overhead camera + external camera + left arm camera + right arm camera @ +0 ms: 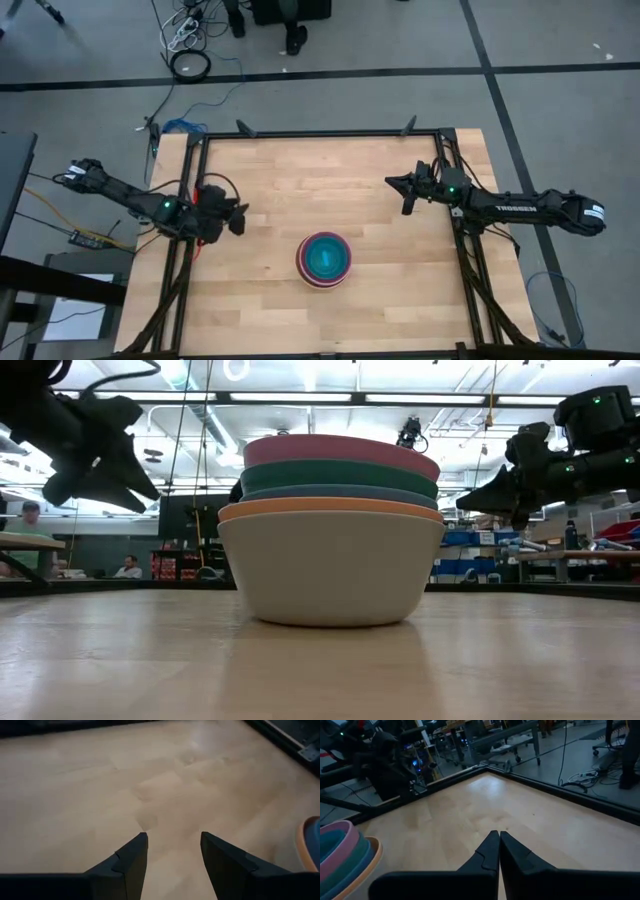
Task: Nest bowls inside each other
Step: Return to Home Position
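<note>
Once clear of the stack (322, 261), bring each arm back high and slow, wrists kept well above the rims to avoid clipping anything. Nested bowls standing on the table (300, 165) toward its front middle, between the 2 arms and well apart from both. Left gripper (238, 216) near the table's left edge, fingers (131, 860) spread, bare wood alone between them. Right gripper (398, 192) near the right edge and a little farther back, fingers (487, 852) pressed together on nothing. Judged almost done: only parking left. Best to lift before swinging outward, to point the fingers away from the stack, and to leave it untouched. Seen from table height, 5 rims: grey-white bowl (330, 575) at the bottom, then orange bowl (330, 509), blue bowl (340, 492), green bowl (340, 475), pink bowl (340, 452) on top. Seen from above, just a cyan bowl (325, 256) in the centre, ringed by reddish pink. Hard to pick out any yellow or magenta-red one, presumably sunk inside the bigger ones. Cut to a sliver at the edge of both wrist views. No way to judge flat seating of the inner bowls.
</note>
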Tool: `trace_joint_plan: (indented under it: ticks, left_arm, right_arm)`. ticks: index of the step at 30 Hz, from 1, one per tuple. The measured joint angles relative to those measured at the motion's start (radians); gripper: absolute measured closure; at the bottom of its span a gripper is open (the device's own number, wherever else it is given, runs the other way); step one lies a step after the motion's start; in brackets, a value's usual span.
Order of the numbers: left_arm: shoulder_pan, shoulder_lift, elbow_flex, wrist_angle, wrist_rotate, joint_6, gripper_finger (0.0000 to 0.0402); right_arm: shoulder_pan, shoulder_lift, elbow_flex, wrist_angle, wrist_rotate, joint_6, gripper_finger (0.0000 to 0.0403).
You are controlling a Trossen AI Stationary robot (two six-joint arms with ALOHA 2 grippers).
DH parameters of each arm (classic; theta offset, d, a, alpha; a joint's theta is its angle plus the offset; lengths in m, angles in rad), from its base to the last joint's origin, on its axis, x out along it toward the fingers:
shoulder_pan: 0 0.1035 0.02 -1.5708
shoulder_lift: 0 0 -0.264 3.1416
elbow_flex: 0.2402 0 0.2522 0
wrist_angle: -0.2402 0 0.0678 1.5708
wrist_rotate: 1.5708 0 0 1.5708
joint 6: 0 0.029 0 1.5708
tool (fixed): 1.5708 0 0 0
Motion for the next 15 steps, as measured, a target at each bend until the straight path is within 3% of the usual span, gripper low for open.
trace_joint_plan:
  ticks: [15]
  left_arm:
    - [0.0,0.0,0.0,0.05,0.02,0.0,0.021]
  right_arm:
    - [0.0,0.0,0.0,0.0,-0.001,0.0,0.0399]
